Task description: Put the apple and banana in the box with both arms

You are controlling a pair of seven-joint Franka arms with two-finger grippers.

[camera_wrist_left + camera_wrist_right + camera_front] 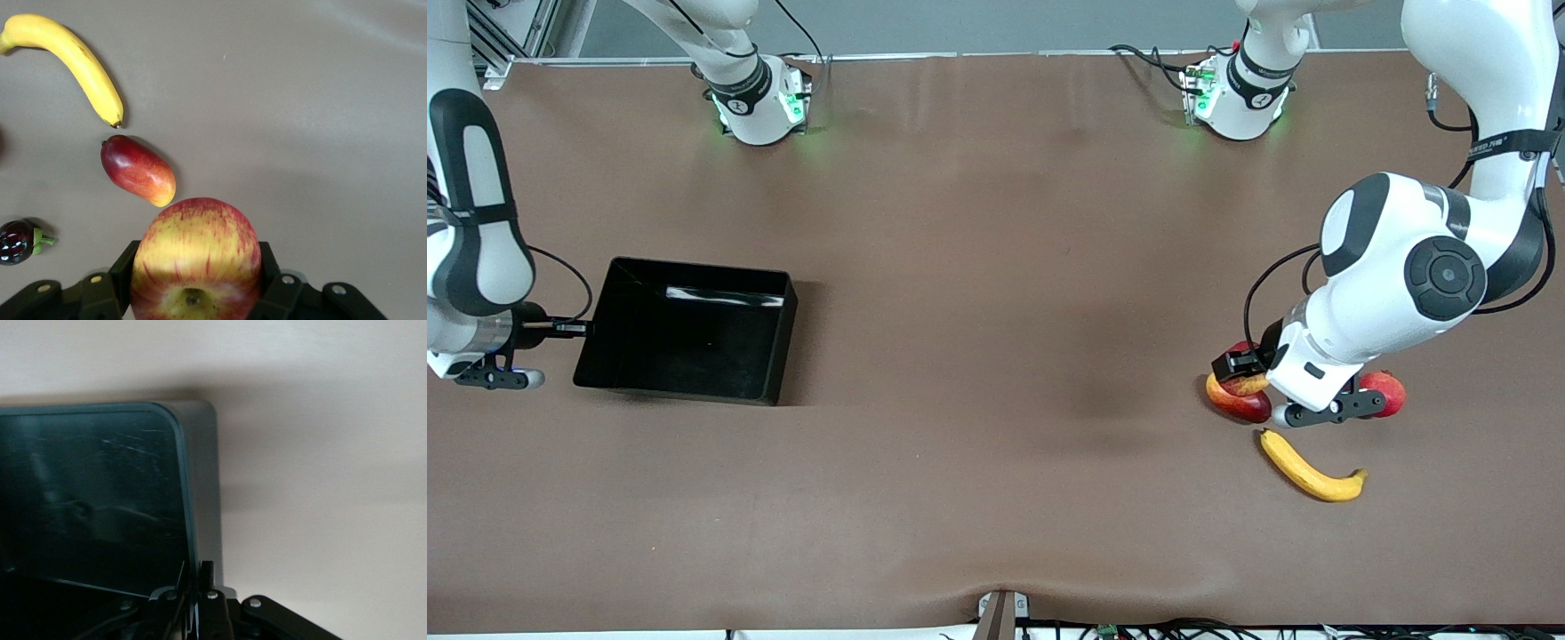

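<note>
Front view: we note the box [685, 331] on the brown table [996, 498] toward the right arm's end. The right gripper [576, 329] sits at the box's end wall. Toward the left arm's end, the left gripper [1294, 378] is high above a cluster of red fruit. The mango [1238, 397] lies beside it, and a round all-red fruit [1385, 391] shows just past the wrist. The banana [1309, 469] lies on the table nearer the front camera than that cluster, apart from it. We see only part of the apple here; the gripper covers the rest.

Left wrist view: we see the apple [195, 261], red with yellow streaks, clamped between the left gripper's fingers [125, 268], one pad on each side. The mango [138, 170] lies close to it, the banana [75, 61] just past the mango's tip. A small dark purple fruit [17, 241] with a green stem lies apart.

Right wrist view: we record the right gripper's fingers [208, 579] closed tight on the box's wall [200, 493], one inside, one outside.
</note>
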